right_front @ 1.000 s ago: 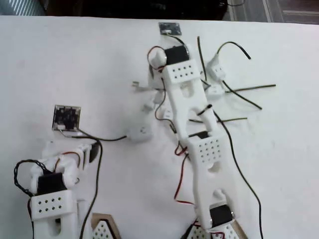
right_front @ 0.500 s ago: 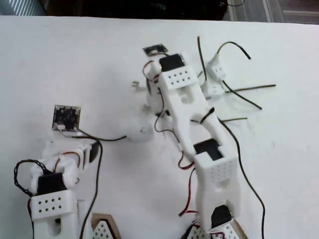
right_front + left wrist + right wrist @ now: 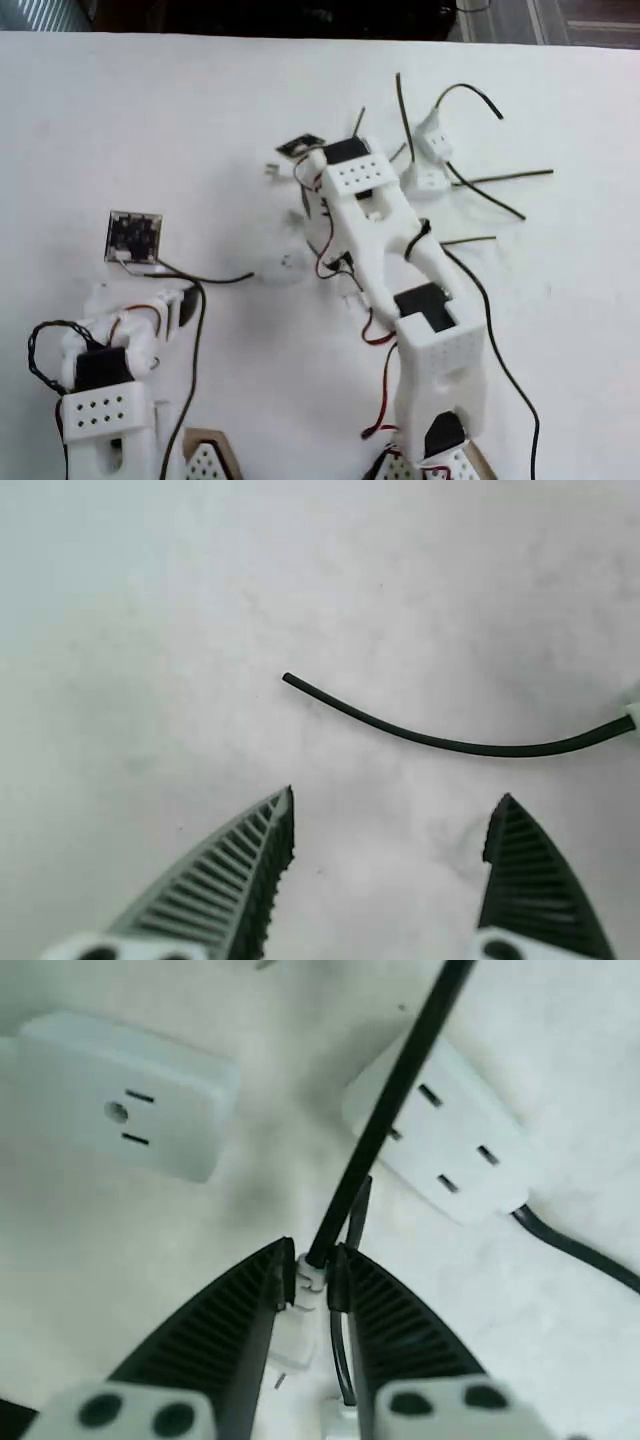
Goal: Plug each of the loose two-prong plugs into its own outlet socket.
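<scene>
One plug [image 3: 292, 1340] sits in the right pincer [image 3: 312, 1252], near a socket [image 3: 450, 1145].

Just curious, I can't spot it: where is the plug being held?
In the right wrist view, the plug is clamped in the right arm's jaws, near two white outlet blocks.

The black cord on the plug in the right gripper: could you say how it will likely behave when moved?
The cord juts straight from the plug, so it is probably stiffish, not limp. It looks thin and light, yet may brush the outlet it crosses.
</scene>
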